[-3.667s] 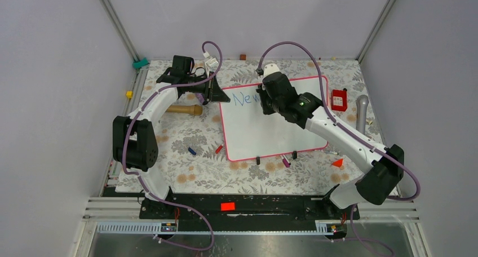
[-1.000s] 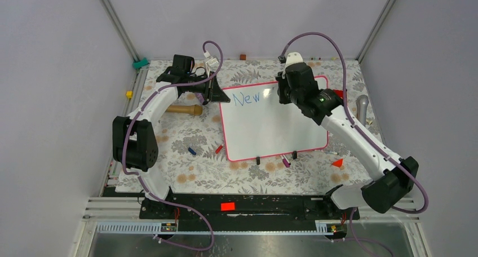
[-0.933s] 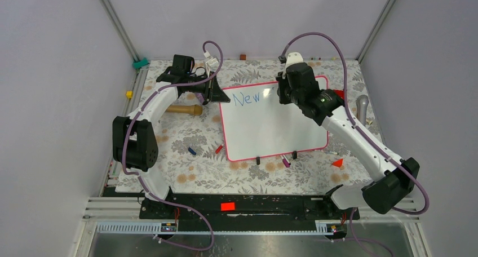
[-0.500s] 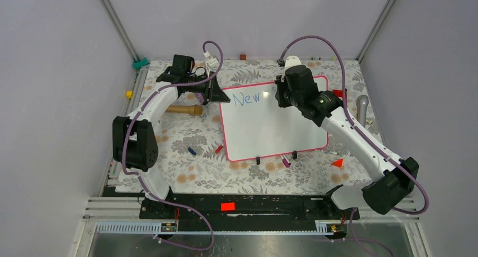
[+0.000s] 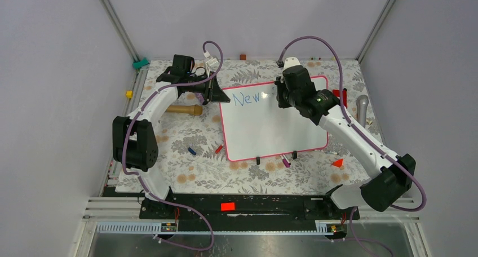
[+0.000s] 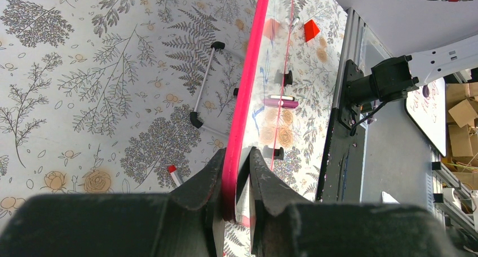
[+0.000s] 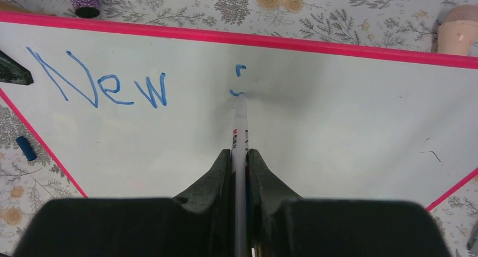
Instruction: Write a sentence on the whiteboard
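The whiteboard (image 5: 270, 127) with a pink-red frame stands tilted on the flowered table. The sentence (image 5: 246, 98) reads "New" in blue at its far left, also in the right wrist view (image 7: 107, 85). My left gripper (image 5: 213, 92) is shut on the board's pink frame (image 6: 248, 99) at its far left corner. My right gripper (image 5: 280, 97) is shut on a white marker (image 7: 240, 127) whose tip touches the board at a small fresh blue mark (image 7: 238, 82) right of "New".
A red box (image 5: 340, 93) and a grey microphone (image 5: 361, 107) lie right of the board. A wooden handle (image 5: 181, 109) lies left of it. Small markers and caps (image 5: 191, 151) lie near the board's near edge, with black clips (image 5: 258, 160) and a red wedge (image 5: 337, 163).
My right gripper has moved from beside "New" to the right along the board's far edge, then edged back left, and a small blue mark now shows under the marker tip. The left arm has not moved.
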You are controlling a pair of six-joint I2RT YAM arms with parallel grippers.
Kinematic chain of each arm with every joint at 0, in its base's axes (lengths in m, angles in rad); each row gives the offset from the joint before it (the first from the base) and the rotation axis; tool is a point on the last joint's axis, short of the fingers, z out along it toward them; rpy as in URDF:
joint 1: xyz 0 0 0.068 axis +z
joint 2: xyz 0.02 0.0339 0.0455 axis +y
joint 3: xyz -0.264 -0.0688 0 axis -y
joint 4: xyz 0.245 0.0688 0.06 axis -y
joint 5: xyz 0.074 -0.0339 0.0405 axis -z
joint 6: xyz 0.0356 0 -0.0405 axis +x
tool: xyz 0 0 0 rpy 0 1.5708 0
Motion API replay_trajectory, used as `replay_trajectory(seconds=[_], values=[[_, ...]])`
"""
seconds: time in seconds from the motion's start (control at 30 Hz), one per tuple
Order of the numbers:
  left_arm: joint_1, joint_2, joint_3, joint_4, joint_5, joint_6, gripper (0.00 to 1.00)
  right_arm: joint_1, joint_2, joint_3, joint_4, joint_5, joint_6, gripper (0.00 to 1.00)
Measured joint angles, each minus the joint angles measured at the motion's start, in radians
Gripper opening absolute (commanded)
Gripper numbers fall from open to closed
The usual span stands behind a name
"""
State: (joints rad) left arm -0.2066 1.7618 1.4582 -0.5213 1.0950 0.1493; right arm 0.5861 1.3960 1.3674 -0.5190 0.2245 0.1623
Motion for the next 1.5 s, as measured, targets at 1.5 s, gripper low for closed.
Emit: replay_trajectory(seconds=[1.5], values=[[0.000,0.000,0.000,0.000,-0.001,0.000,0.08,0.000,0.000,-0.011,-0.056,-0.036,0.018,0.00]])
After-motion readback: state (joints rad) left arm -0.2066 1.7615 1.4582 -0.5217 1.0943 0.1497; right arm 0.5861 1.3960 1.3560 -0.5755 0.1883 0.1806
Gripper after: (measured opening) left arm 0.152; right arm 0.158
